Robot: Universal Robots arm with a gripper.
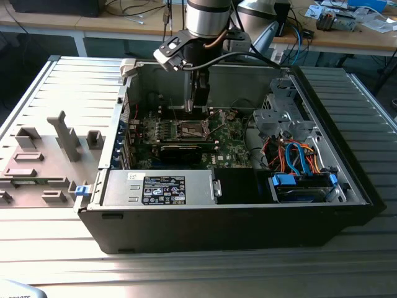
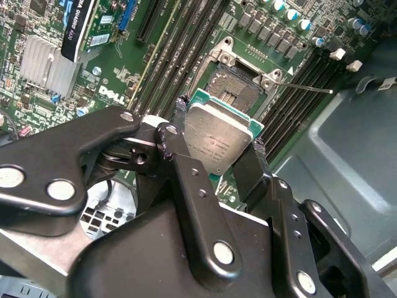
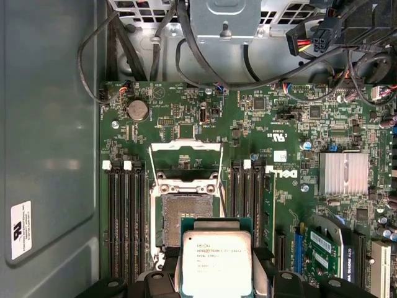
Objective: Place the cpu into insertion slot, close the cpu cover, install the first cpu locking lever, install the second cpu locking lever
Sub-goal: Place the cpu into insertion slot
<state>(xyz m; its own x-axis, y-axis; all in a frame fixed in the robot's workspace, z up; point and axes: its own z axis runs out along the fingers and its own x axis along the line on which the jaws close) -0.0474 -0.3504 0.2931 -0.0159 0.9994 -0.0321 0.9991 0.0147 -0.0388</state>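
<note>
In the exterior view the arm [image 1: 208,18] stands upright over the open case [image 1: 248,230]. Its claw [image 1: 200,102] points straight down inside, above the board [image 1: 229,139]. The socket [image 1: 192,129] lies just below the fingertips and a little nearer the camera, so the claw hangs slightly off the socket rather than squarely over it.

In the second wrist view the claw [image 2: 218,127] is clamped on the cpu [image 2: 217,144]. The dark fingers [image 2: 249,171] press on two opposite edges, and the grey metal top faces the camera. The socket [image 2: 239,90] lies straight ahead of the cpu, past the fingertips, bare and uncovered. The cpu's leading edge overlaps the socket's near rim in the picture, but the chip is held above the board, not seated. A thin lever [image 2: 304,88] sticks out sideways from the socket, unlatched.

In the first wrist view the cpu [image 3: 216,264] sits between the fingers [image 3: 262,270], its edges running square with those of the socket [image 3: 186,217]. No twist looks needed. The gap that matters, as I judge it, is a short shift forward along the line of the memory slots [image 3: 124,217], then down. The cover [image 3: 185,147] is swung back on the far side of the socket, with its window open, so the pin field is free. The slots flank the socket on both sides, parallel to the fingers' line of reach.
</note>
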